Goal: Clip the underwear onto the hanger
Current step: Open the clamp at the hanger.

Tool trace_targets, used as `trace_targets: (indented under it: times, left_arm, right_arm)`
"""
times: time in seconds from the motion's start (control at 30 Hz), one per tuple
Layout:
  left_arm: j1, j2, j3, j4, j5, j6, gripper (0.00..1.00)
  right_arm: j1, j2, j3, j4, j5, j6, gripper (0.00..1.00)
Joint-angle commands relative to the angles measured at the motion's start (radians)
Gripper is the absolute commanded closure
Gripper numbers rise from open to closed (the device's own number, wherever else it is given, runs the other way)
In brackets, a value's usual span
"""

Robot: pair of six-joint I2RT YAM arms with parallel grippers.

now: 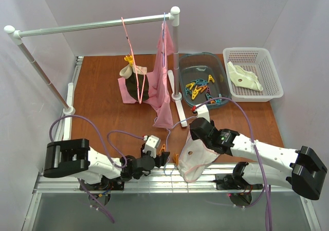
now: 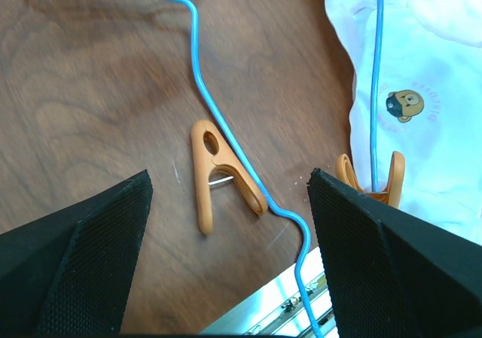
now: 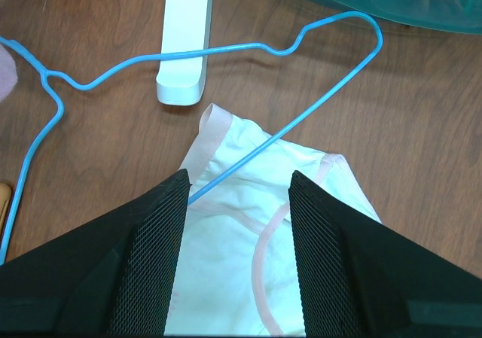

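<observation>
Table (image 1: 103, 112) of brown wood, bearing all the rest. Rack (image 1: 92, 26) of silver tube across the far half, hung with pink cloth. Basket (image 1: 254, 98) of white mesh at the far right. Tub (image 1: 203, 58) of teal plastic just left of it, holding coloured pegs (image 1: 198, 89).

Underwear (image 1: 198, 159) lying at the near edge, between the two arms and below the right claw. Thin, pale white with a pinkish cast, edged by a pink band along waist and leg openings, a little rumpled.

Hanger (image 3: 226, 50) of thin light-blue wire, flat on the wood. Hook to the left in the right wrist view, far bend just beside the tub, one straight run crossing over the underwear.

Right claw (image 3: 237, 278) spread wide above the underwear, cloth showing between the fingers, pinching nothing. Left claw (image 2: 226, 278) likewise spread, over bare wood just left of the underwear, gripping nothing.

Orange peg (image 2: 218, 176) lying on its side on the table, touching the wire. Second peg (image 2: 373, 176), also orange, astride the wire at the underwear's edge, half hidden by a finger; bite on the cloth not discernible.

Print (image 2: 407, 106) of a small brown animal face on the underwear, beside the wire.
</observation>
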Motion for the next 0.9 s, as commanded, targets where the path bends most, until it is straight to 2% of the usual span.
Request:
trace_targets:
  times: [0.0, 0.1, 0.23, 0.3, 0.47, 0.57, 0.77, 0.87]
  left_arm:
    - [-0.036, 0.043, 0.046, -0.079, -0.113, -0.093, 0.24]
    - [-0.042, 0.07, 0.069, -0.09, -0.133, -0.119, 0.22]
    - [-0.056, 0.119, 0.126, -0.241, -0.206, -0.208, 0.22]
    - [-0.07, 0.142, 0.134, -0.246, -0.211, -0.214, 0.23]
    - [-0.09, 0.175, 0.143, -0.266, -0.205, -0.265, 0.37]
    - [-0.113, 0.175, 0.166, -0.359, -0.223, -0.321, 0.46]
    - [-0.13, 0.176, 0.161, -0.396, -0.23, -0.331, 0.53]
    - [-0.133, 0.173, 0.149, -0.383, -0.23, -0.32, 0.53]
  right_arm:
    - [-0.009, -0.016, -0.01, 0.024, -0.002, -0.002, 0.52]
    - [-0.007, -0.022, -0.013, 0.024, -0.002, -0.003, 0.52]
    - [-0.009, -0.028, -0.023, 0.024, -0.002, -0.002, 0.52]
    - [-0.012, -0.028, -0.024, 0.024, -0.002, -0.002, 0.52]
    - [-0.012, -0.031, -0.027, 0.027, -0.006, -0.002, 0.52]
    - [-0.012, -0.036, -0.032, 0.027, -0.008, -0.002, 0.52]
    - [-0.013, -0.039, -0.033, 0.029, -0.012, -0.002, 0.51]
    - [-0.013, -0.042, -0.035, 0.029, -0.012, -0.002, 0.51]
